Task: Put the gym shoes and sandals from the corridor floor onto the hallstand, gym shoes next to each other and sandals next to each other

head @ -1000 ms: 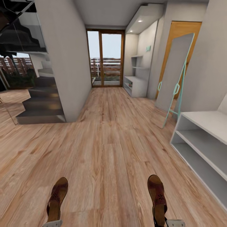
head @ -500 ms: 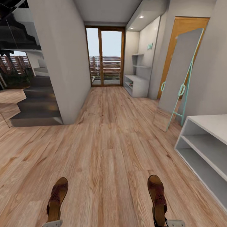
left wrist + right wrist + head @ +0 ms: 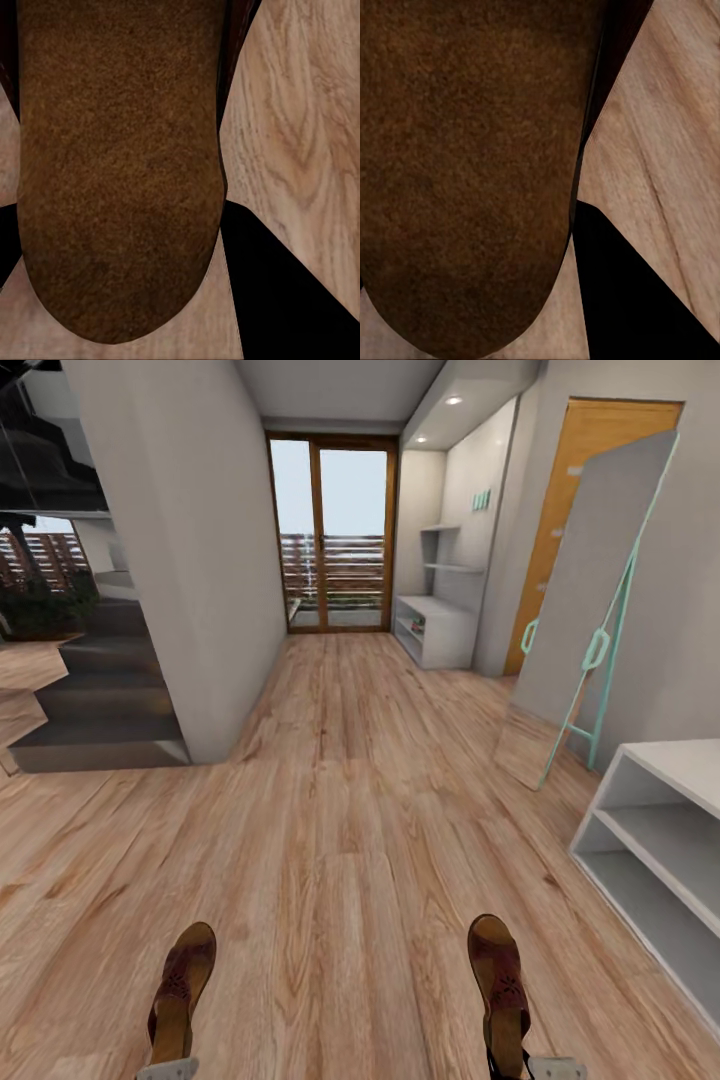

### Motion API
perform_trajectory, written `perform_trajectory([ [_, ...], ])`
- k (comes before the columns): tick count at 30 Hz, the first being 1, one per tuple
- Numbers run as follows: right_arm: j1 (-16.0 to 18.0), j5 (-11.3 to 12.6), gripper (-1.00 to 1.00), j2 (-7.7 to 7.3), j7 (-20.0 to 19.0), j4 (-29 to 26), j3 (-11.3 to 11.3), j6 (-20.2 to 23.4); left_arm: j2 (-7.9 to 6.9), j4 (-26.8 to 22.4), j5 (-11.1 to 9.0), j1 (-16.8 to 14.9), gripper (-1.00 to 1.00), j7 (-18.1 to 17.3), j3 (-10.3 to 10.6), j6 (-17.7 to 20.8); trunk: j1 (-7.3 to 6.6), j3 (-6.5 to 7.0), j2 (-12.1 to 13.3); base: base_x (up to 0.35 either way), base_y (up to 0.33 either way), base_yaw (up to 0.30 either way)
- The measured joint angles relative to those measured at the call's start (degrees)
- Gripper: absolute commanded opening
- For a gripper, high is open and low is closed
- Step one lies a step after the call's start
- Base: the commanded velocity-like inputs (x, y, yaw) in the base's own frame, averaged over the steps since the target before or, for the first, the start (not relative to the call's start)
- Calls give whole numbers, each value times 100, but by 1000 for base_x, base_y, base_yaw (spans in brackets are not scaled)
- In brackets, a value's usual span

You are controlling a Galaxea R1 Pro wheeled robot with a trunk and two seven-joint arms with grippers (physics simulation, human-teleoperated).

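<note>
Two dark reddish-brown sandals hang above the corridor floor [image 3: 340, 840] at the near edge of the head view. My left gripper [image 3: 166, 1071] is shut on the left sandal [image 3: 180, 990], and my right gripper [image 3: 545, 1068] is shut on the right sandal [image 3: 500, 980]. Only the pale tips of the grippers show. The left sandal's brown sole [image 3: 112, 165] looms close in the left wrist view, and the right sandal's sole [image 3: 465, 165] looms close in the right wrist view. The hallstand [image 3: 437, 630] stands far down the corridor on the right, with stepped shelves above it. The gym shoes seem to be on the hallstand's lower shelf.
A low white rack [image 3: 650, 840] with open tiers stands close on the right. Beyond it a tall mirror [image 3: 590, 610] with a teal frame leans on the wall. A grey wall block [image 3: 190, 560] and dark stairs [image 3: 90, 700] stand at the left. A glass door [image 3: 335, 540] ends the corridor.
The whole picture has shifted: the camera has moved forward along the corridor, so the rack, mirror and stairs slide outward. Both sandals keep their place in the grippers.
</note>
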State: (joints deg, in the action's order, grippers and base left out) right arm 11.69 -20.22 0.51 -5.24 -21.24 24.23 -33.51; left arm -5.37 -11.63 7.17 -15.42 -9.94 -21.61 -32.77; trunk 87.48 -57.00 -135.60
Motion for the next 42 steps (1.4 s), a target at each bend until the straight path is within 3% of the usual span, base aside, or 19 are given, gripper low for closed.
perform_trajectory([
  [25,2,1,-100,1,0,0,0,1,0,0,3,0,-100,-1,0,0,0,-134,0,339,0,0],
  [42,-1,4,-100,-33,2,-5,6,8,0,0,3,-1,-100,0,0,0,0,-142,0,339,0,0],
])
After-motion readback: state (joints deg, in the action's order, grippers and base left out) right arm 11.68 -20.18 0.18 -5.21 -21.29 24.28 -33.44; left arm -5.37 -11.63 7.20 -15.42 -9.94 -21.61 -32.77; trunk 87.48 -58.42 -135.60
